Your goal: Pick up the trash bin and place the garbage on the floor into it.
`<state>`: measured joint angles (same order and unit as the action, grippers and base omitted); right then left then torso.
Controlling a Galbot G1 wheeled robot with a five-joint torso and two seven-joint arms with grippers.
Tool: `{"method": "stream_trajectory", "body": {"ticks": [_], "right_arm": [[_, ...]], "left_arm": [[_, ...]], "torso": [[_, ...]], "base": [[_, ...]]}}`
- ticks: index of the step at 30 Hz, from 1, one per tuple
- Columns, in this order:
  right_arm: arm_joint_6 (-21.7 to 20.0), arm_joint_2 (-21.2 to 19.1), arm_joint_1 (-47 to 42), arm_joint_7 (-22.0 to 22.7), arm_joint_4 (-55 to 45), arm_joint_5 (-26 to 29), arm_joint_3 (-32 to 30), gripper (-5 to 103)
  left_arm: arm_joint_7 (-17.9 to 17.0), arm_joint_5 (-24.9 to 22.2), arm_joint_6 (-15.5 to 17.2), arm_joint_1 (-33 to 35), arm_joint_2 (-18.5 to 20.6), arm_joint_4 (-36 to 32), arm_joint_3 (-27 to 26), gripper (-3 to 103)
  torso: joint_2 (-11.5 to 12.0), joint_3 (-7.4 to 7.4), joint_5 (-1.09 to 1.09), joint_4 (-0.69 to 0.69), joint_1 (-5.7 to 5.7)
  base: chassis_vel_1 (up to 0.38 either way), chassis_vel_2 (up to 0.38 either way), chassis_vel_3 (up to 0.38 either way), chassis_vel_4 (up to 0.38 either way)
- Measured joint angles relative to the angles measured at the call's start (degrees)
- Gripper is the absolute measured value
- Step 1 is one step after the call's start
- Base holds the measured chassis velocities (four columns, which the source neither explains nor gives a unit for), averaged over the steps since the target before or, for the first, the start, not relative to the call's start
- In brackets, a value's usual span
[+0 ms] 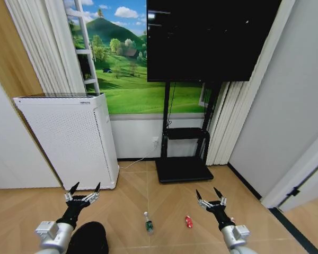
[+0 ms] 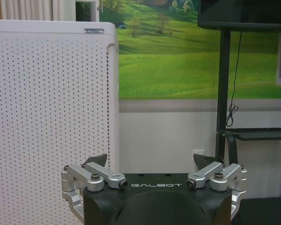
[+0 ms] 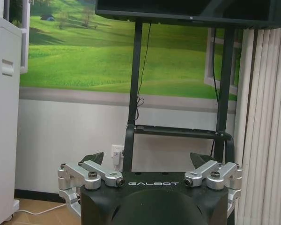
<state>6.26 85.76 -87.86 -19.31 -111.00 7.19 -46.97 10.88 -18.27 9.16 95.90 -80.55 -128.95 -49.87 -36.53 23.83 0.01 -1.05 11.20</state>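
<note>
The black trash bin (image 1: 91,238) stands on the floor at the bottom of the head view, partly hidden under my left arm. My left gripper (image 1: 86,188) is open and empty above and just beyond it; the left wrist view shows that left gripper (image 2: 151,161) spread wide. The garbage lies on the floor ahead: a small clear bottle with a green label (image 1: 148,224) in the middle and a small red piece (image 1: 188,221) to its right. My right gripper (image 1: 208,193) is open and empty, hovering right of the red piece, and the right gripper (image 3: 147,160) faces the wall.
A tall white perforated cabinet (image 1: 69,140) stands at the left wall, close ahead of the left gripper. A black TV stand (image 1: 183,169) with its screen (image 1: 209,37) is straight ahead. Wooden floor (image 1: 169,201) lies between me and it.
</note>
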Motion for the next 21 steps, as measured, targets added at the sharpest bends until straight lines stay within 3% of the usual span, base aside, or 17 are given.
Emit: {"method": "stream_trajectory", "body": {"ticks": [5,9,15,21], "right_arm": [[-4.78,-2.14,0.60,0.30,-1.58,2.99,-0.11,100],[-8.75,-5.79,0.07,-1.48,-3.12,9.24,0.10,100],[-7.05,-9.96,0.44,-4.79,-2.19,13.63,0.79,100],[-6.68,-12.17,1.90,-5.11,-1.18,13.68,2.91,100]], "left_arm": [[0.86,0.70,-0.32,0.16,-0.14,1.02,0.08,100],[2.04,0.24,-0.31,0.28,0.04,1.29,0.07,100],[2.87,-1.95,0.48,-0.03,1.24,1.40,0.62,100],[2.67,-3.38,1.59,-0.63,3.14,1.18,0.54,100]], "torso": [[1.11,-0.69,0.00,0.00,-0.43],[2.21,-1.36,0.00,0.00,-0.86],[3.63,-2.20,0.01,-0.01,-1.43],[5.15,-3.12,0.00,0.00,-2.04]], "base": [[0.000,0.000,0.000,0.000],[0.000,0.000,0.000,0.000],[0.000,0.000,0.000,0.000],[0.000,0.000,0.000,0.000]]}}
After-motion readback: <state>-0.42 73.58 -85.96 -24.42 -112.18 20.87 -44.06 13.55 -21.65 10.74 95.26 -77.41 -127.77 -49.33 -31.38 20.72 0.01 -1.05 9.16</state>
